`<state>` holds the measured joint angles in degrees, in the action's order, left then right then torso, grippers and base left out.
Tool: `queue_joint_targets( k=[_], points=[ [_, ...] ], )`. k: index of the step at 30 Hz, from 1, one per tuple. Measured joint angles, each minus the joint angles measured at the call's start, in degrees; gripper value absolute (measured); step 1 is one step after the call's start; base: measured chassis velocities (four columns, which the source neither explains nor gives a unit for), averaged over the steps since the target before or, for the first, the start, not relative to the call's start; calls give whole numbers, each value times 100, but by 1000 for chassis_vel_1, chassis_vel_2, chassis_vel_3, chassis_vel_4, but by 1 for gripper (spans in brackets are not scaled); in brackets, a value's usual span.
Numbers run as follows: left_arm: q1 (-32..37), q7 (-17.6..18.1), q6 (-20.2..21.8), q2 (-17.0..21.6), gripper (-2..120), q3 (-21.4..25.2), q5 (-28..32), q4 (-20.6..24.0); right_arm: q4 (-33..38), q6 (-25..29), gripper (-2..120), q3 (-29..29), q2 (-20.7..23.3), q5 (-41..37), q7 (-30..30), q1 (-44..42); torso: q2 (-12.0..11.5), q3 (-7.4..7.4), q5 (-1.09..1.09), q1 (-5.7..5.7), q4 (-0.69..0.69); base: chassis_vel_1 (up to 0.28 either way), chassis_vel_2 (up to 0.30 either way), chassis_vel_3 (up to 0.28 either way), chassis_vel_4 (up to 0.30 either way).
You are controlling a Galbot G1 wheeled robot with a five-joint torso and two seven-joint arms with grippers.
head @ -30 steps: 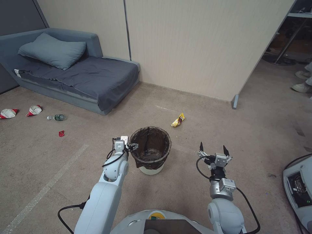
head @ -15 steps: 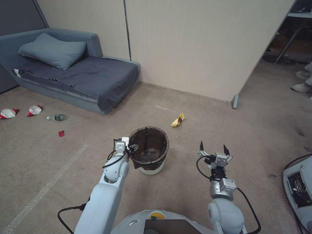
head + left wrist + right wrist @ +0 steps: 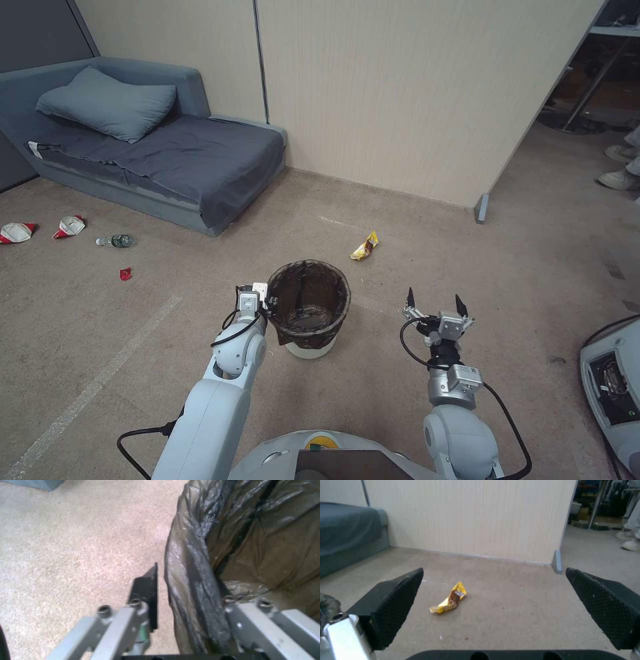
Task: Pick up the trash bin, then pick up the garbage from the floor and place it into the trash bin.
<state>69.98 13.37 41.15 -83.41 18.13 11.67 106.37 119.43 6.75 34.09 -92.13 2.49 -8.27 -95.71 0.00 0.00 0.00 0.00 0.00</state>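
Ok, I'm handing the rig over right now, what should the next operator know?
Left pincer: closing, straddling the near-left rim of the trash bin, one finger outside the bag liner, not clamped.
Right pincer: open and holding nothing, hovering right of the bin, facing the yellow wrapper.
Bin: standing on the carpet, not lifted; no litter visible inside.
Garbage on the floor: yellow wrapper just beyond the bin; far left, two crushed cups, a bottle and a red scrap.
Done: left arm lined up on the rim.
Left: clamp and lift the bin, then collect every piece.

Inner finger perhaps behind bin liner [image 3: 200, 585]
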Motion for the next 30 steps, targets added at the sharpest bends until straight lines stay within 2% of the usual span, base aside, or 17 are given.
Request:
queue_joint_targets(
  k=[2,3,4,12,20,22,23,25,30],
  points=[
    [4,-2,0,0,17,-1,0,6,-2,5,100,-4,0,6,-1,0,0,0,0,0,-1,0,0,0,0],
    [13,-10,-1,2,10,-3,4,14,-4,16,100,-9,0,22,-1,1,0,0,0,0,0,0,0,0,0],
    [16,-13,-4,2,9,-3,5,18,-5,17,100,-10,0,28,-1,2,0,0,-1,0,-1,0,0,0,0],
    [45,-30,-52,29,9,29,29,75,-6,18,100,-21,0,61,-16,11,0,0,0,0,0,0,0,0,0],
    [174,-249,-253,97,7,129,20,347,44,1,100,18,0,76,-57,18,0,0,0,0,1,0,0,0,0],
    [256,-474,-437,138,7,190,20,514,102,-25,100,48,0,75,-78,20,0,0,0,0,1,0,0,0,0],
    [256,-474,-437,138,7,190,20,514,102,-25,100,48,0,75,-78,20,0,0,0,0,1,0,0,0,0],
    [383,-773,-629,193,7,295,21,727,160,-59,100,72,0,65,-102,20,0,0,1,0,1,0,0,0,0],
    [544,-1009,-826,280,7,422,45,1042,213,-72,100,104,0,54,-123,23,0,-1,0,0,0,0,0,0,0]
  ],
)
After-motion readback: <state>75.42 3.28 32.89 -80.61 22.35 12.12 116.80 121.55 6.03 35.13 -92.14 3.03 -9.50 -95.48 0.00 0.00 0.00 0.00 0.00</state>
